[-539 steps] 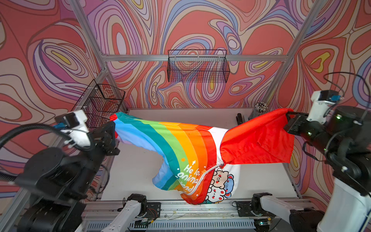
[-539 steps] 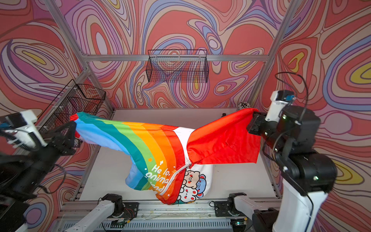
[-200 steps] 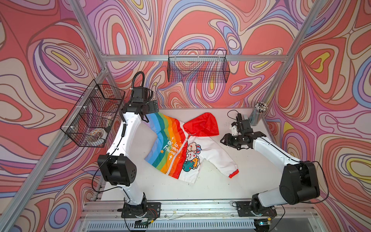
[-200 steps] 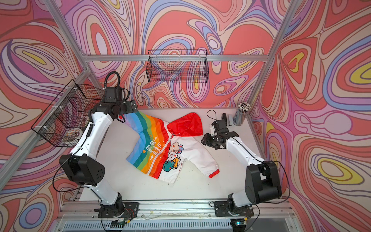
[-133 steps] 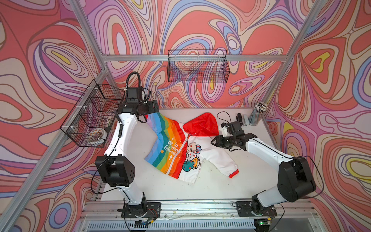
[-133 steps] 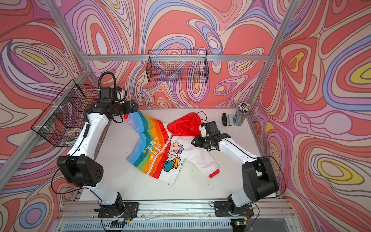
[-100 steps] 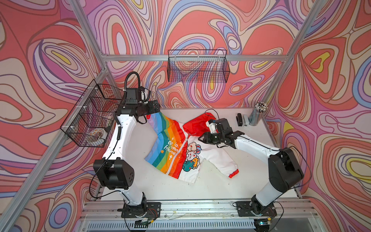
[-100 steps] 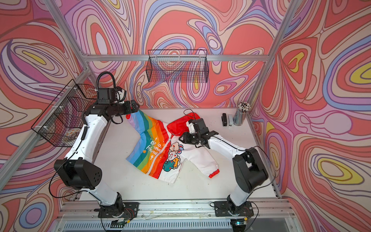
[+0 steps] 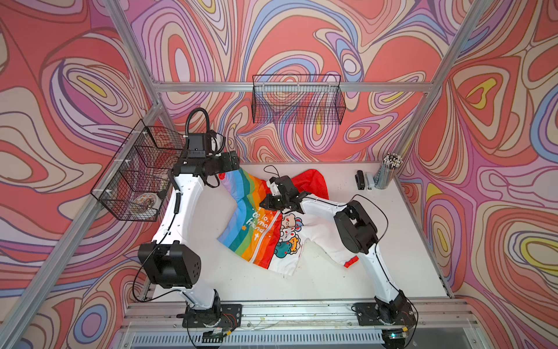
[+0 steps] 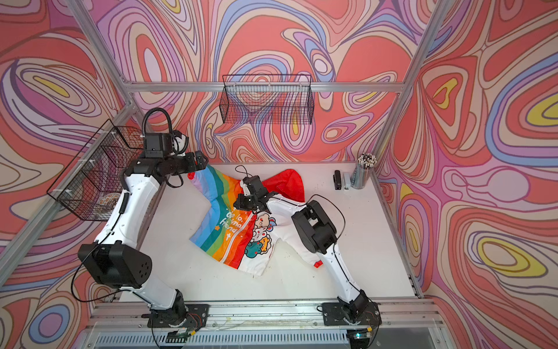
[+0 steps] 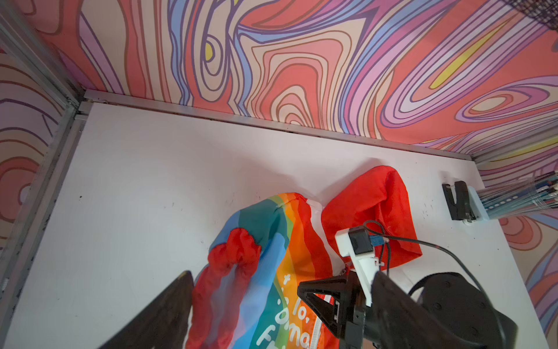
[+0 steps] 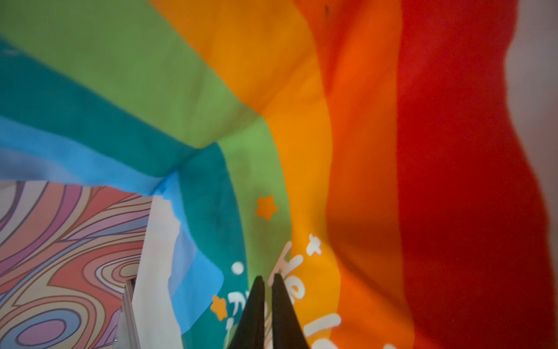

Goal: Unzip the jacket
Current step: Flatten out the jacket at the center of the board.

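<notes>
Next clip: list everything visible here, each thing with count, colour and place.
child's thin jacket with rainbow-striped half, white cartoon half and red hood: one, multicoloured, spread mid-table
wire baskets: two, black; back-wall basket, side-wall basket by the left arm
patterned round thing: one, mixed colours, inside the side-wall basket; unidentifiable
cup of pencils: one, grey-blue, far corner on the right arm's side
stapler: one, black, near that cup
small boxy item: one, white, between stapler and cup
table: one, white, under everything
left pincer: one, black, open, by the rainbow sleeve's end
right pincer: one, black, shut, over the jacket's white lettering
</notes>
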Controlling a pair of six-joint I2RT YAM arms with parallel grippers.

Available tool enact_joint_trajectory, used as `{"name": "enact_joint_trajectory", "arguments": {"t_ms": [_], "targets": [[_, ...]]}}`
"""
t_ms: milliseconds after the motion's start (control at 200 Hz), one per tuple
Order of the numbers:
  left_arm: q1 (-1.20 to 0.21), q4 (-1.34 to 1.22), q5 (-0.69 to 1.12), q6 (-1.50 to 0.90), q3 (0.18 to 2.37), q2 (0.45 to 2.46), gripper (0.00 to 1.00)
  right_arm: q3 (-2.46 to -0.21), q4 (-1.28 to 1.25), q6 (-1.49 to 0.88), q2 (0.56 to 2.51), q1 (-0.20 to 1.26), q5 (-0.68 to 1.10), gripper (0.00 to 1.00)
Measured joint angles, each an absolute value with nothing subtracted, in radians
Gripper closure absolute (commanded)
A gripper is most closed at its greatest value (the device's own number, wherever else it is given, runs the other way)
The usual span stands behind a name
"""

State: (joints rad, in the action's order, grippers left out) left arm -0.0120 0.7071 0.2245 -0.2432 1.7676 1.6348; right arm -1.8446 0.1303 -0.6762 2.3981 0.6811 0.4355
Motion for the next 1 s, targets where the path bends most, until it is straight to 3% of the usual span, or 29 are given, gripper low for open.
{"name": "enact_joint_trajectory", "arguments": {"t_ms": [195,686,836,1001], "targets": [[-0.012,0.714,0.151,-0.231,1.828,1.678,0.09,-1.945,0.201,-0.710,2.507,0.682,0.389,1.00],[-0.011,0.759,-0.140,-0.177,2.124,1.802,0.05,-1.953,0.213,-0.773,2.511,0.682,0.366,1.00],[-0.012,0.756,-0.099,-0.185,2.111,1.751,0.07,-1.983,0.235,-0.749,2.521,0.681,0.390,0.94],[-0.052,0.711,-0.022,-0.221,1.851,1.557,0.12,-1.987,0.302,-0.652,2.480,0.682,0.383,0.78]]}}
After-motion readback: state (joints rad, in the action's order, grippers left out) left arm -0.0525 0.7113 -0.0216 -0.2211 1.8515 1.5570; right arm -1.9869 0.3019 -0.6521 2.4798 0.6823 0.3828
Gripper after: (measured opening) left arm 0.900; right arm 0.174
